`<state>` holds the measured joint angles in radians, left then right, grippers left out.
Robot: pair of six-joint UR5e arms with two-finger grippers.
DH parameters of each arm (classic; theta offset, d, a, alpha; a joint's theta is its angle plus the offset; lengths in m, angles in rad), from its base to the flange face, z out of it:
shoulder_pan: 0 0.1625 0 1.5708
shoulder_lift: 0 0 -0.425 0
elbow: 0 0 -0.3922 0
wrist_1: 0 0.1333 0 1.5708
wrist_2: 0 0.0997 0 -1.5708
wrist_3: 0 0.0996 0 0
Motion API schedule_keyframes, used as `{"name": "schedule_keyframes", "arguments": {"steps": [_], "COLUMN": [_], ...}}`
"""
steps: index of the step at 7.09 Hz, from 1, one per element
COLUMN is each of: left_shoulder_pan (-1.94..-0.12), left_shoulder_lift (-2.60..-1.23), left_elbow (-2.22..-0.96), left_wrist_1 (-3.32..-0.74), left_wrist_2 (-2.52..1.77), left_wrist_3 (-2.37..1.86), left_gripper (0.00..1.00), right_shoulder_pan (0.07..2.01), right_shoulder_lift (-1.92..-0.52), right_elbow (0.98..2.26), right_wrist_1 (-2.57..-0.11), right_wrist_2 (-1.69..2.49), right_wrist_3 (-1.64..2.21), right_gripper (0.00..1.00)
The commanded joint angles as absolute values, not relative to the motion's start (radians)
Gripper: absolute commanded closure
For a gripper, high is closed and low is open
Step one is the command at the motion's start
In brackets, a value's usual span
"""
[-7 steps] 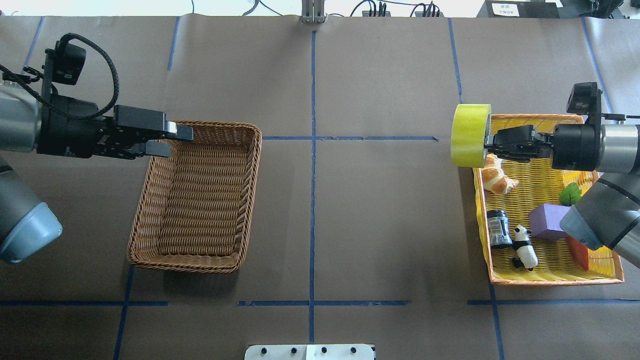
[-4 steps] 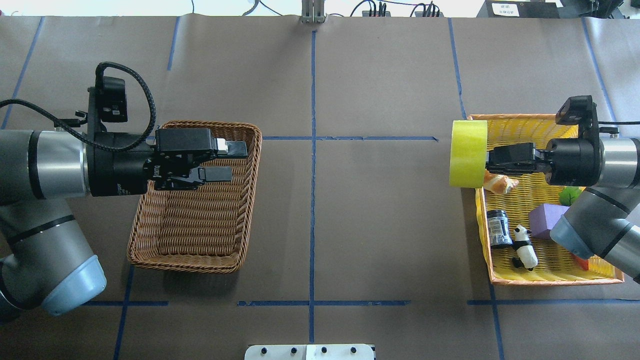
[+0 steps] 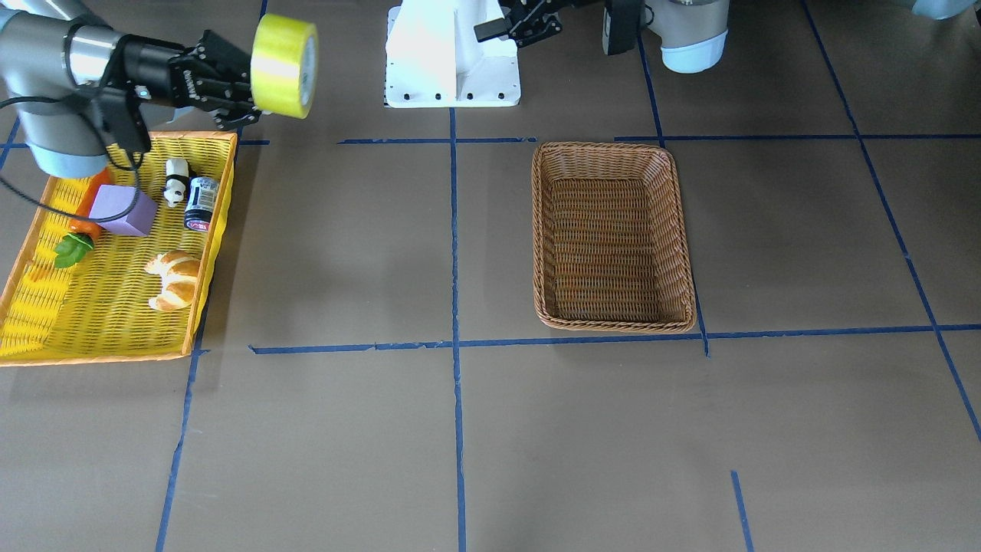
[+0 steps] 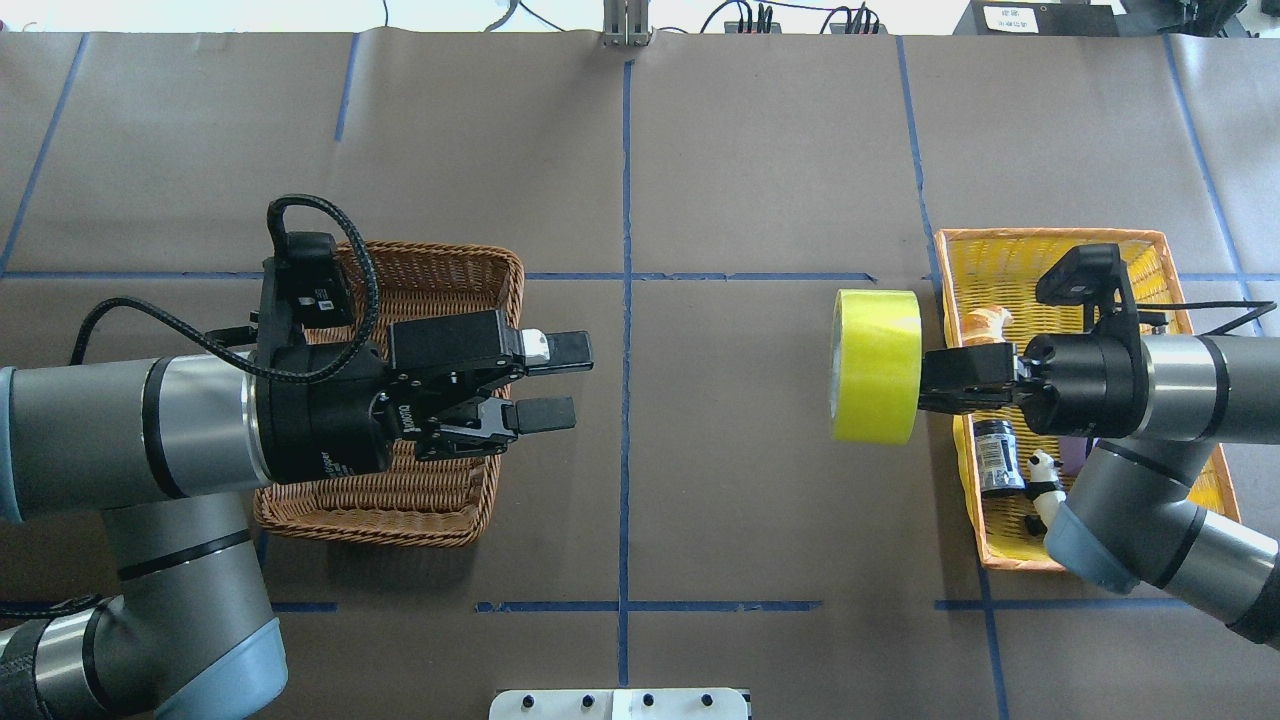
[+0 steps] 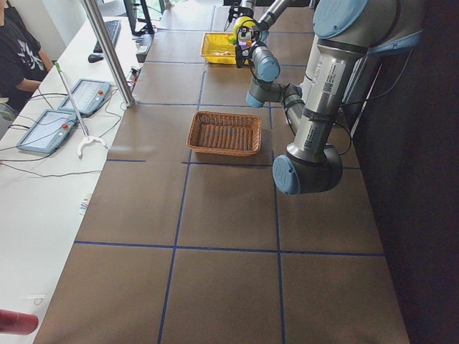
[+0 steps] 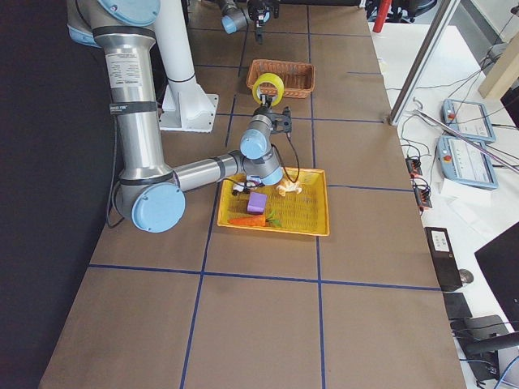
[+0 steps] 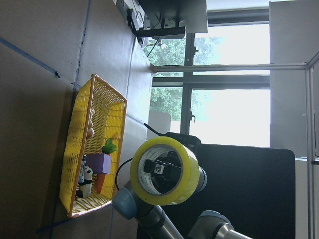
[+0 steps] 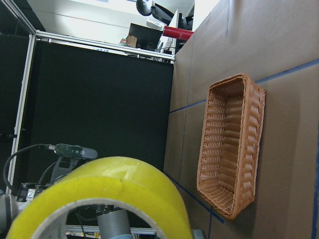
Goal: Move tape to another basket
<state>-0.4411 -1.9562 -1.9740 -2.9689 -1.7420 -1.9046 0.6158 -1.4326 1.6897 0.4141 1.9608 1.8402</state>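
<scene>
The yellow tape roll (image 4: 875, 365) hangs in the air on edge, left of the yellow tray and above the table. My right gripper (image 4: 928, 382) is shut on the tape's rim, fingers reaching in from the right. The tape also shows in the front view (image 3: 285, 44) and in the left wrist view (image 7: 164, 172). The brown wicker basket (image 4: 470, 527) lies empty at the left. My left gripper (image 4: 562, 383) is open and empty, just past the basket's right rim, pointing at the tape across a wide gap.
The yellow orange-rimmed tray (image 3: 115, 337) holds a croissant (image 3: 175, 278), a purple cube (image 3: 123, 211), a panda figure (image 3: 176, 180), a black can (image 3: 201, 203) and a carrot (image 3: 86, 207). The white robot base (image 3: 452, 61) stands at the table's robot-side edge.
Both arms have moved toward the table's middle. The right gripper carried the tape left, off the tray. The left gripper swept right across the wicker basket, still open.
</scene>
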Motion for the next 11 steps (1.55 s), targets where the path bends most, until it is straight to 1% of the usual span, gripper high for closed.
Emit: {"name": "schedule_keyframes", "arguments": {"steps": [1, 3, 7, 11], "left_shoulder_pan": [-0.419, -0.394, -0.324, -0.322], "left_shoulder_lift": [-1.986, -1.994, -2.034, -2.056], "left_elbow": [-1.973, -1.973, -1.962, -1.957], "left_wrist_1": [-2.97, -2.97, -2.97, -2.965], "left_wrist_2": [-1.736, -1.736, -1.649, -1.641], "left_wrist_3": [-1.908, -1.908, -1.905, -1.902], "left_gripper": [0.0, 0.0, 0.0, 0.0], "right_shoulder_pan": [0.482, 0.421, 0.391, 0.351], "right_shoulder_lift": [-1.381, -1.365, -1.325, -1.325], "right_elbow": [1.709, 1.71, 1.709, 1.709], "right_wrist_1": [0.402, 0.402, 0.391, 0.39], "right_wrist_2": [1.867, 1.807, 1.767, 1.753], "right_wrist_3": [1.841, 1.833, 1.829, 1.79], "right_gripper": [1.0, 1.0, 1.0, 1.0]}}
